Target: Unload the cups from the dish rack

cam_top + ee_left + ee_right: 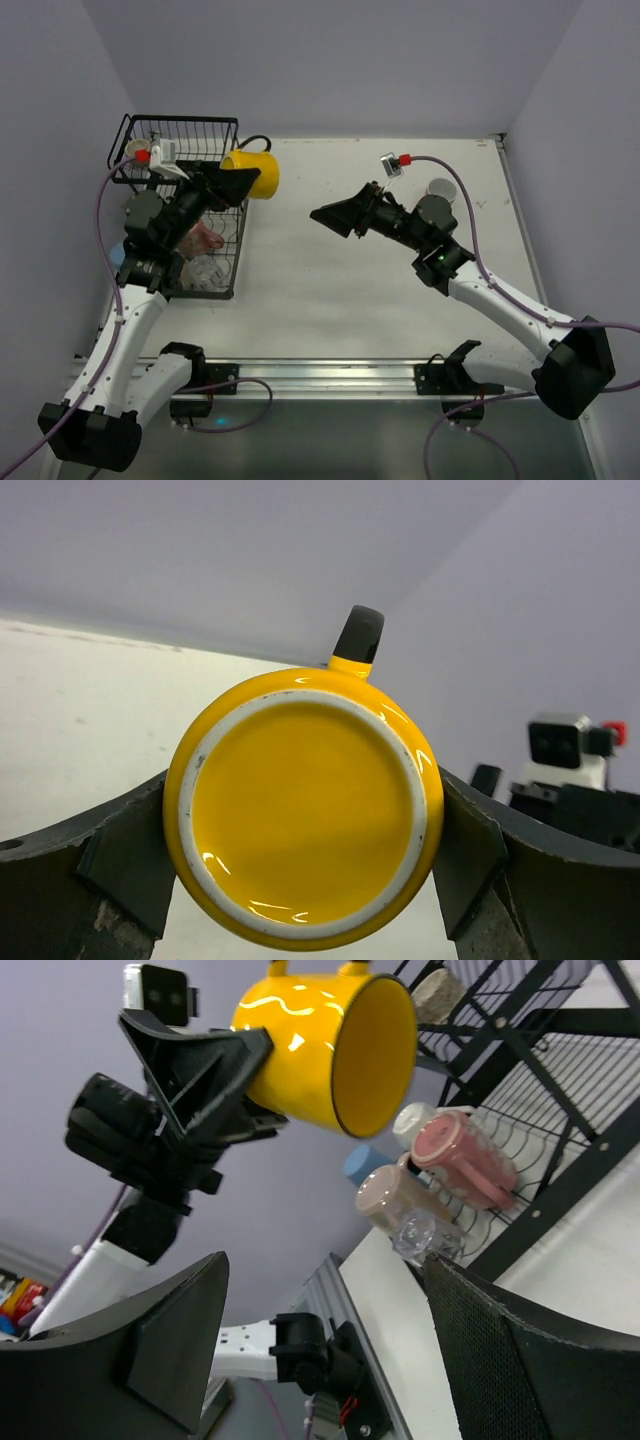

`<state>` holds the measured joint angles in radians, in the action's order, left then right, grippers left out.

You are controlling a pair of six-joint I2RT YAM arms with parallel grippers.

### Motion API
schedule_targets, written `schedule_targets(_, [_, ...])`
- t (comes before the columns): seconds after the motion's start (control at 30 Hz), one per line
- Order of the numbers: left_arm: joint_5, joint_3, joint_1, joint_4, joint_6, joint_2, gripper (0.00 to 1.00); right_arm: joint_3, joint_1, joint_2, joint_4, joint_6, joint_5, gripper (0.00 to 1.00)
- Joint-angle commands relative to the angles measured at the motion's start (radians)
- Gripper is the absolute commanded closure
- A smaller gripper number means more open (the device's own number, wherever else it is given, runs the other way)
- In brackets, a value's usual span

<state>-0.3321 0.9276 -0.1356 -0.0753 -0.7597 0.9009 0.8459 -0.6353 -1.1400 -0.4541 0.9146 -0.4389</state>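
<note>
Dish rack (186, 121) sits at the far-left corner of the bench (330, 300), its black wire basket above and its slotted tray below. In the tray, from my right wrist view, I see a pink cup (462, 1155), a beige cup (385, 1200) and a clear glass (420, 1235) standing close together upside down, with a light blue cup (365, 1165) behind them.

My left claw (238, 180) is clamped on the yellow mug (258, 168), one finger on each side of its body. The mug is held off the bench, just beside the right end of the upper basket. It is tipped on its side: the base faces my left wrist camera, the open mouth points to the right, and the dark-tipped handle points towards the far edge.

Towards the middle of the bench my right claw (335, 212) hangs with its fingers wide apart and nothing between them, pointing left at the mug's mouth but well apart from it.

Further right, a pale cup (440, 189) stands upright on the bench near the far-right corner, partly hidden behind the right arm.
</note>
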Motion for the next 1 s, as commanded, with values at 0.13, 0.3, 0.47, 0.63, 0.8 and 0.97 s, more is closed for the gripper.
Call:
schedule_targets(0.13, [-0.105,-0.188,-0.113,-0.434,-0.285,-0.051,0.94,0.021,-0.067,-0.075,-0.273,0.038,-0.043,0.2])
schedule_targets(0.3, [-0.056,-0.226,-0.196,-0.468,-0.288,-0.072,0.94,0.05,-0.078,-0.105,-0.278,0.044,-0.029,0.31])
schedule_targets(0.47, [-0.033,-0.28,-0.239,-0.564,-0.326,-0.065,0.94,0.073,-0.099,-0.147,-0.297,0.053,-0.035,0.43])
schedule_targets(0.63, [0.014,-0.319,-0.306,-0.644,-0.359,-0.059,0.93,0.09,-0.106,-0.185,-0.342,0.073,-0.052,0.53])
schedule_targets(0.8, [0.027,-0.314,-0.335,-0.621,-0.348,-0.06,0.66,0.094,-0.107,-0.204,-0.386,0.089,-0.08,0.83])
schedule_targets(0.97, [0.079,-0.219,-0.335,-0.381,-0.209,-0.108,0.0,0.053,-0.107,-0.138,-0.249,0.008,-0.054,1.0])
